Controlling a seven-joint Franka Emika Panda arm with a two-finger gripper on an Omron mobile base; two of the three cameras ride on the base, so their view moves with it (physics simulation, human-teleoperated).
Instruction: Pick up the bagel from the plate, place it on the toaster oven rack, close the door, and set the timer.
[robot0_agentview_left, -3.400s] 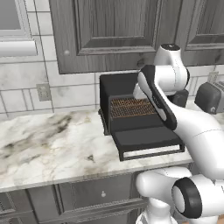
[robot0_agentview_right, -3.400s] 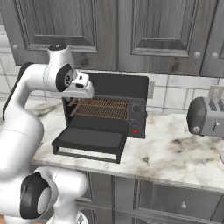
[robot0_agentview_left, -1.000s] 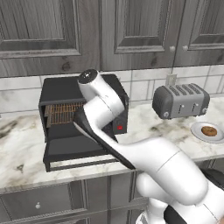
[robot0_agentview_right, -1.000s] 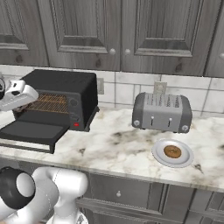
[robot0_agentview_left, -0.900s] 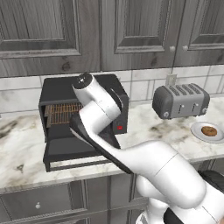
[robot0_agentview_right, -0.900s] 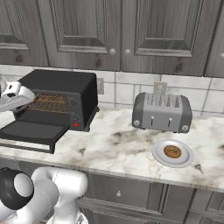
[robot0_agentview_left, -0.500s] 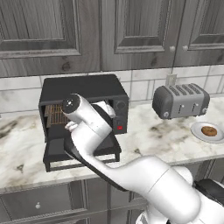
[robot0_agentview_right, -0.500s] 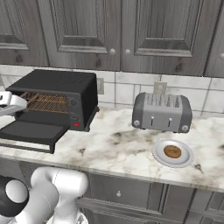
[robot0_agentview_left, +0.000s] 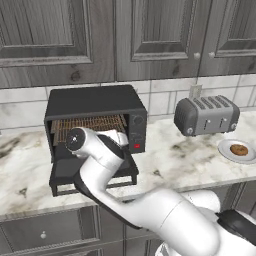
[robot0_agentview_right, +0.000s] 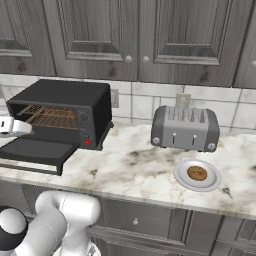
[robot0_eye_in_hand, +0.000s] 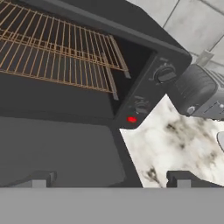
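A: Where is the small round golden-brown bagel?

B: It lies on the round shallow light-grey plate, which sits on the marbled white stone bench in front of the silver four-slot toaster, well apart from the black toaster oven.

A: And the oven itself?

B: Its wide black drop-down door with the dark glass pane lies flat open over the bench edge. Inside, the flat copper-brown wire rack is bare. A red light glows on the control panel, below two dark knobs.

A: What about the hand?

B: The hand hangs over the open door, just in front of the oven's mouth, looking at the rack and the panel. Its two dark fingertips stand wide apart with nothing between them. In the left base view the white arm bends across the front of the oven.

A: Anything above?

B: Grey wooden cabinets and a pale tiled wall.
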